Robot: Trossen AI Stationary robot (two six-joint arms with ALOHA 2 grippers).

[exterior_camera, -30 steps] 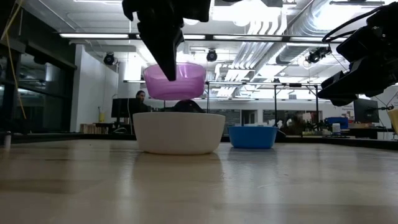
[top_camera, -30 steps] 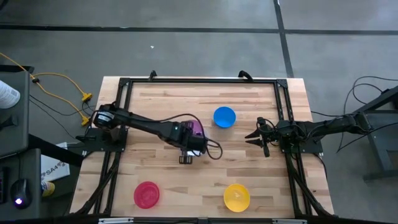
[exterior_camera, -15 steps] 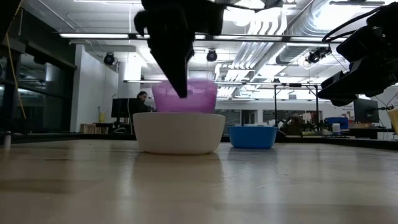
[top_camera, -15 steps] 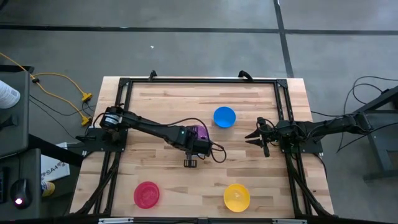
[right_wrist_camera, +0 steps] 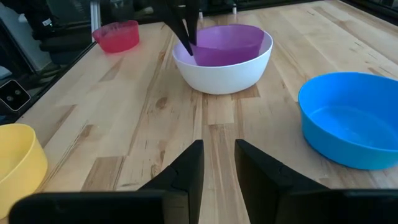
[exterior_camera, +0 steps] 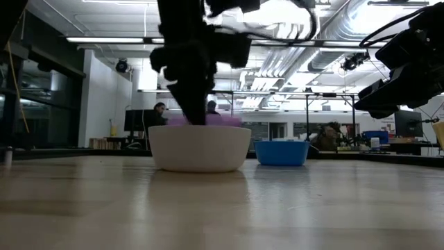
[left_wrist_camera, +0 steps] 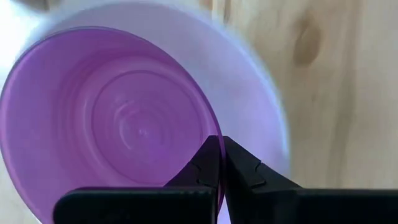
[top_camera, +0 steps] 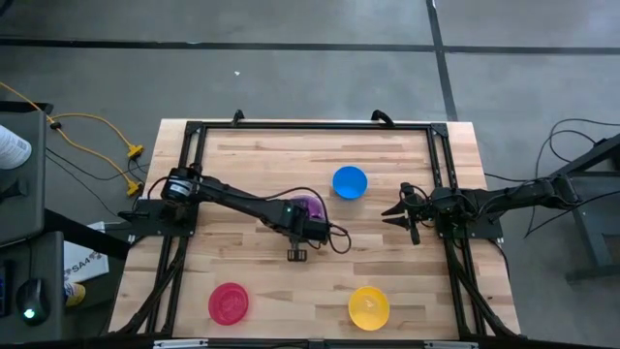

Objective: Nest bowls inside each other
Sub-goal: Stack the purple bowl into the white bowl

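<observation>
On the pale wooden table point(top_camera: 387, 271), the small round purple plastic bowl point(right_wrist_camera: 227, 43) sits inside the white plastic bowl point(right_wrist_camera: 224, 71). The left gripper point(left_wrist_camera: 219, 163) pinches the purple bowl's rim; the right gripper point(right_wrist_camera: 217, 163) waits aside, fingers parted.

Two dark, slim, jointed arms, a black cable looping along the left arm point(top_camera: 232, 199) and a round silver-ringed joint at its base, the right arm point(top_camera: 504, 201) all black, each ending in two flat, tapered, matte-black fingers point(right_wrist_camera: 180, 174).
</observation>
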